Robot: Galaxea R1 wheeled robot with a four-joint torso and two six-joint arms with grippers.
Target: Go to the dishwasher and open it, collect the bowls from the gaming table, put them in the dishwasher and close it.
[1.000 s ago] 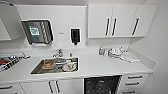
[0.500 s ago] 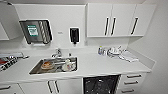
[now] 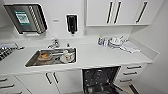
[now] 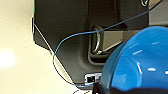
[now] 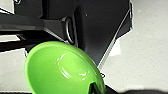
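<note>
The dishwasher point(image 3: 99, 79) stands open under the white counter, right of the sink; its dark inside with a rack shows, and its door hangs down toward me. In the left wrist view a shiny blue bowl point(image 4: 140, 62) sits large, with my left gripper point(image 4: 99, 89) shut on its rim. A bright green bowl point(image 5: 60, 70), seen from its open side in the right wrist view, has my right gripper point(image 5: 95, 88) shut on its edge. The gaming table is out of view.
A steel sink point(image 3: 51, 57) holds dishes. White counter point(image 3: 100, 56) carries cups and a cloth point(image 3: 120, 43) at the right. White drawers point(image 3: 130, 73) flank the dishwasher on the right, cabinet doors point(image 3: 53, 80) on the left. Wall cabinets point(image 3: 117, 12) hang above.
The whole head picture has shifted: the counter now sits higher in it and more of the open dishwasher shows, so the camera has moved. The kitchen things stay put.
</note>
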